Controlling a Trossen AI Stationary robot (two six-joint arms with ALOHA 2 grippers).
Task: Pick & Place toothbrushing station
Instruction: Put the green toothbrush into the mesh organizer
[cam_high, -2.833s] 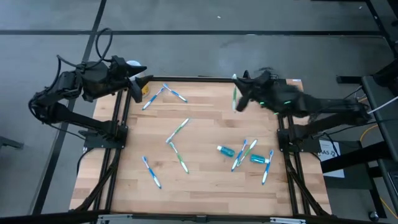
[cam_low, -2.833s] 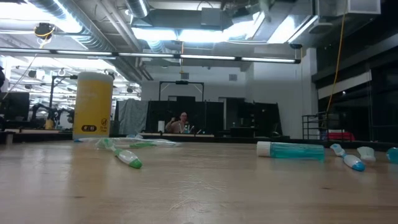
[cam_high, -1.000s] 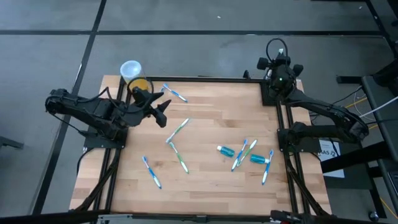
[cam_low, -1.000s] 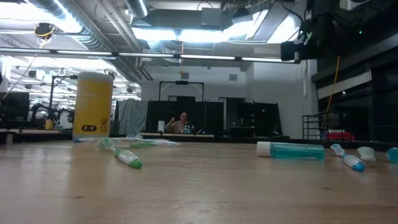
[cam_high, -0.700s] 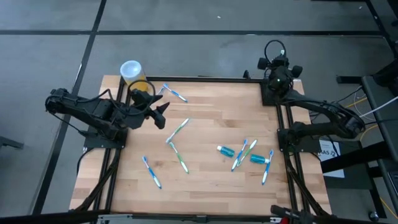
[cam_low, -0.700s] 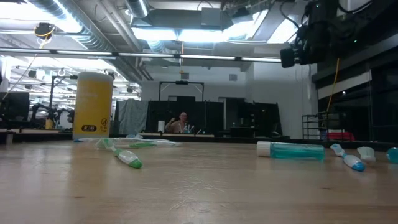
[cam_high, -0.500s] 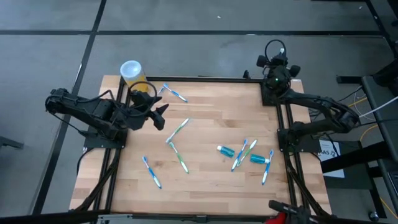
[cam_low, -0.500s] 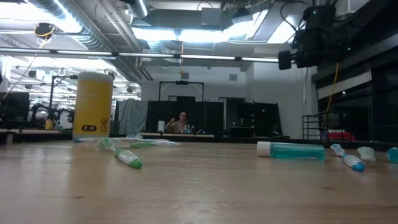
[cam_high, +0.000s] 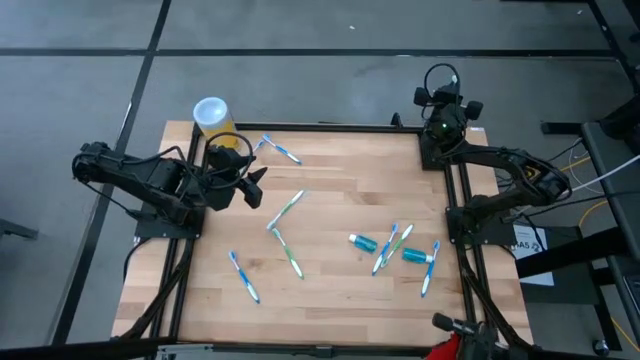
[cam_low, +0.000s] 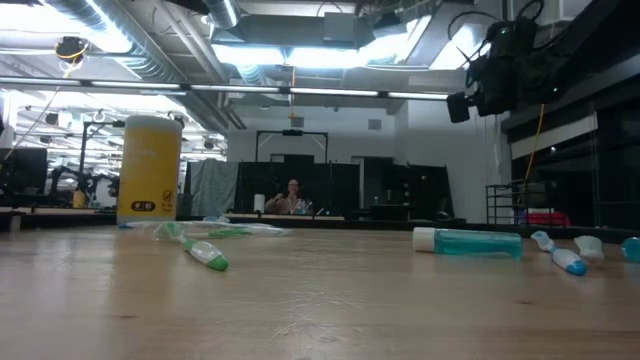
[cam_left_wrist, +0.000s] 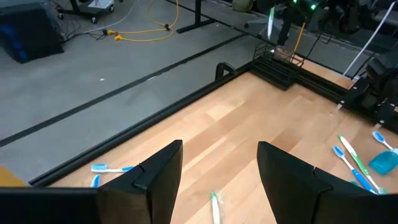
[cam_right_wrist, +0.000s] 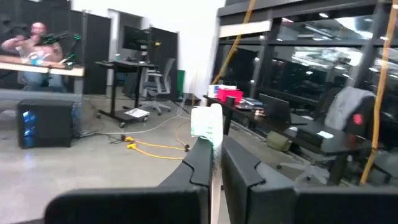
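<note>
Beyond the tabletop (cam_high: 330, 170) edge, both our wrist views show the right claw (cam_right_wrist: 214, 163) pinching a toothbrush (cam_right_wrist: 207, 124); the left claw (cam_left_wrist: 217, 177) gapes empty near the yellow cup (cam_high: 213, 119).

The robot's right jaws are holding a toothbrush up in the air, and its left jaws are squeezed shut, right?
Not quite. The right gripper does hold a toothbrush in the air, but the left gripper has its jaws open and empty, as the left wrist view shows.
</note>
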